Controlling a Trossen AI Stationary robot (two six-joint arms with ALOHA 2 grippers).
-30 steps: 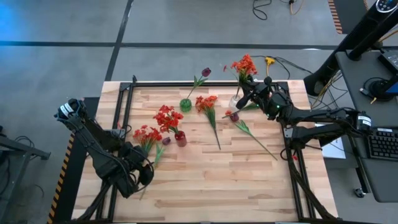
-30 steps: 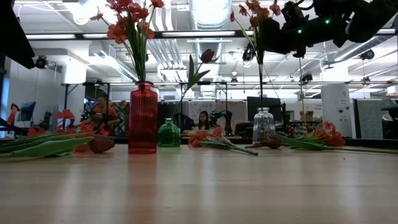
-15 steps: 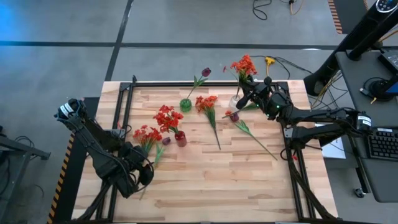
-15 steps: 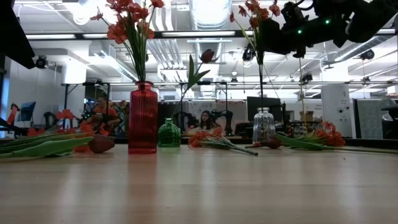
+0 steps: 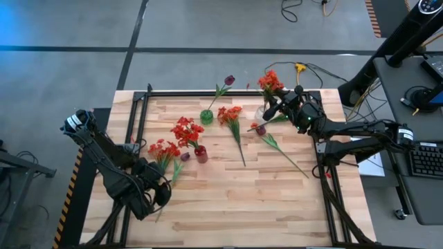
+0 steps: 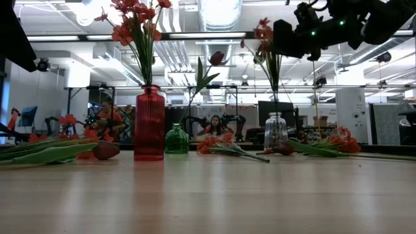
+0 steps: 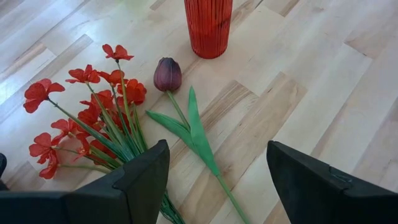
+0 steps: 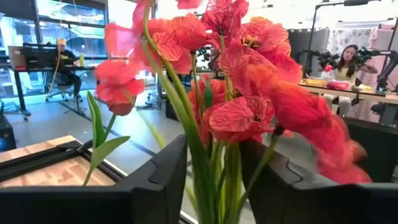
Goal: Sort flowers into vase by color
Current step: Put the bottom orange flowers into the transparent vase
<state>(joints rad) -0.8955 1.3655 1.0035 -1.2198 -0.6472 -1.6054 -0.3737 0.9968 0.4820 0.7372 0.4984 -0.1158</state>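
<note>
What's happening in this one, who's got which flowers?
The right gripper is at the clear vase on the far right side of the table, with an orange-red flower bunch standing in the vase between its parted jaws. The left gripper waits open over red flowers and a purple tulip lying near the red vase. More flowers lie on the table.

Red vase (image 6: 149, 123): deep red, vertically ribbed. Green vase (image 6: 176, 140): green glass. Clear vase (image 6: 275, 130): colourless. Orange-red blooms (image 8: 249, 74) before my right fingers (image 8: 155, 180): coral petals, darker veining, green stems. Red blooms (image 7: 87, 109) past my left fingers (image 7: 140, 186): bright red. Purple bud (image 7: 167, 74): dark plum, green leaves. Table (image 5: 228, 200): pale wood planks. My fingers: black.
</note>
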